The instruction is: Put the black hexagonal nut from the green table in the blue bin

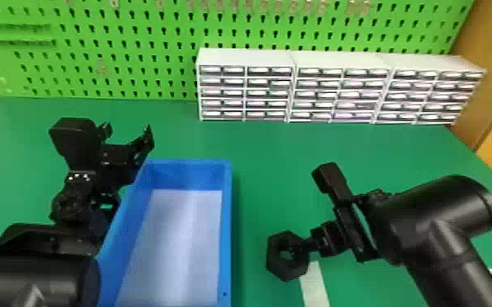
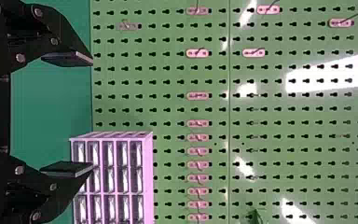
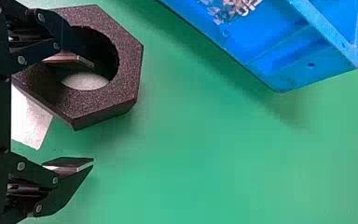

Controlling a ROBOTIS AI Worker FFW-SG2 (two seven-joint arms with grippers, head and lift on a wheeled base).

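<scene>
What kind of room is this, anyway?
Probably a workshop or lab bench: a green pegboard stands behind the green table, with small-parts drawers and a blue bin on it.

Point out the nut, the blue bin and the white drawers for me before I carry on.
Nut (image 3: 98,102): right wrist view, on its flat face beside the hole.
Blue bin (image 1: 226,228): head view, on its right wall.
White drawers (image 1: 318,94): head view, on the fronts.

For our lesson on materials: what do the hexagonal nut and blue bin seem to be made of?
The nut looks like matte plastic, its speckled grain showing no metallic shine, though coated metal is possible. The blue bin is probably moulded plastic with a soft sheen, given its ridged, one-colour walls.
</scene>
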